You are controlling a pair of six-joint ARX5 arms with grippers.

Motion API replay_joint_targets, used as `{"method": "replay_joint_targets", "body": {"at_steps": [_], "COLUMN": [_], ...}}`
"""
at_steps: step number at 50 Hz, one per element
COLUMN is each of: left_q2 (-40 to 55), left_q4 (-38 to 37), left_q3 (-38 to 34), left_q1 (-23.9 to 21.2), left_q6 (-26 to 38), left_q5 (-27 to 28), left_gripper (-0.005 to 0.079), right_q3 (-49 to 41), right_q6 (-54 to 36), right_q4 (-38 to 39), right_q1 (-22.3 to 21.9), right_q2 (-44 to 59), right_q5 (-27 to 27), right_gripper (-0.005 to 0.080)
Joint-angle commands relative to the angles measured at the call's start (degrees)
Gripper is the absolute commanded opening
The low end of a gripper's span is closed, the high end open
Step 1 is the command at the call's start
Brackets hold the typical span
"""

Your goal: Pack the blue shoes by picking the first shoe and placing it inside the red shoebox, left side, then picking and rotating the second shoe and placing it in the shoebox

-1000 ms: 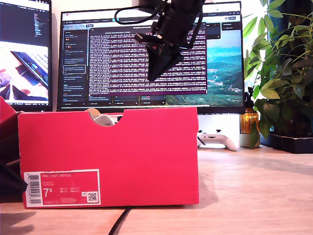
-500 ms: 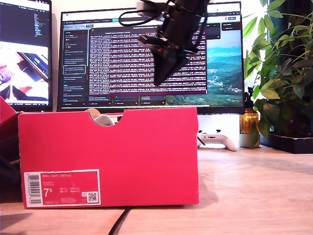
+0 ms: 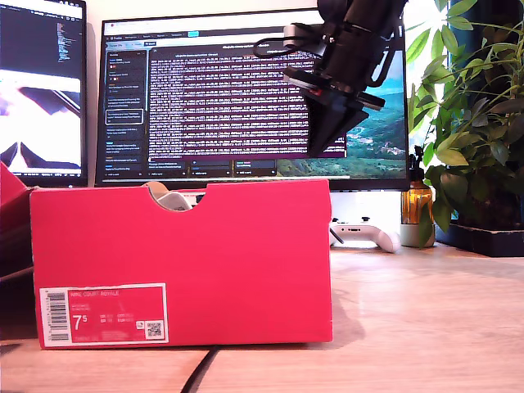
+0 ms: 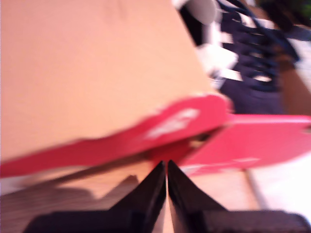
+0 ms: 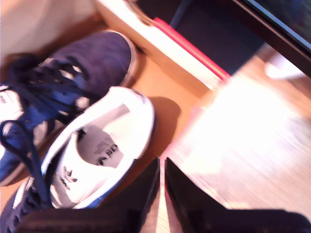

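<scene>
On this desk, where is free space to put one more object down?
The bare wooden desk between the big red cardboard shoebox and the leafy green plant is free. Inside the shoebox, two navy suede shoes crowd the floor.

both shoes (image 5: 73, 131) in shoebox (image 3: 246, 270) — side by side | game controller (image 3: 364, 233) behind, toward exterior view's right

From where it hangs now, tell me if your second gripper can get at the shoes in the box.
Probably yes: my second gripper, jaws shut, hangs above the open red box with both blue shoes uncovered below.
</scene>
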Motion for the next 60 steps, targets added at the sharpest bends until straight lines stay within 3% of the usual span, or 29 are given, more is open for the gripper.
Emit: {"method": "replay_joint_targets", "body": {"at_steps": [1, 9, 20, 29, 44, 60], "left_q2": [-1.6, -6.03, -12.52, -16.87, -18.14, -19.06], "left_q4": [-1.01, -4.57, -7.06, -8.33, -9.01, -0.37], "left_q3": [1.18, 1.18, 1.18, 1.18, 1.18, 1.16], "left_q1": [-0.17, -0.11, 0.48, 1.01, 1.4, 1.62], "left_q6": [1.66, 4.44, 7.82, 8.11, 9.46, 13.03], "left_q5": [-2.32, -10.16, -15.89, -14.45, -16.9, -16.59], "left_gripper": [-0.0019, -0.0019, -0.0019, -0.0019, -0.0019, -0.0019], "right_q3": [0.48, 0.46, -0.09, -1.51, -5.29, -16.17], "right_q6": [-0.04, -0.42, -0.37, 0.09, 0.09, 1.57], "right_q4": [-0.5, -1.86, -3.23, -3.63, -6.93, -5.42], "right_q1": [0.63, 0.63, 0.44, 0.13, -0.81, -0.35], "right_q2": [-1.68, -1.68, -3.34, -6.88, -12.55, -19.96], "right_q5": [-0.24, -0.76, -3.61, -2.99, -2.97, -2.99], "right_gripper": [-0.0011, -0.0011, -0.0011, -0.0011, -0.0011, -0.0011]}}
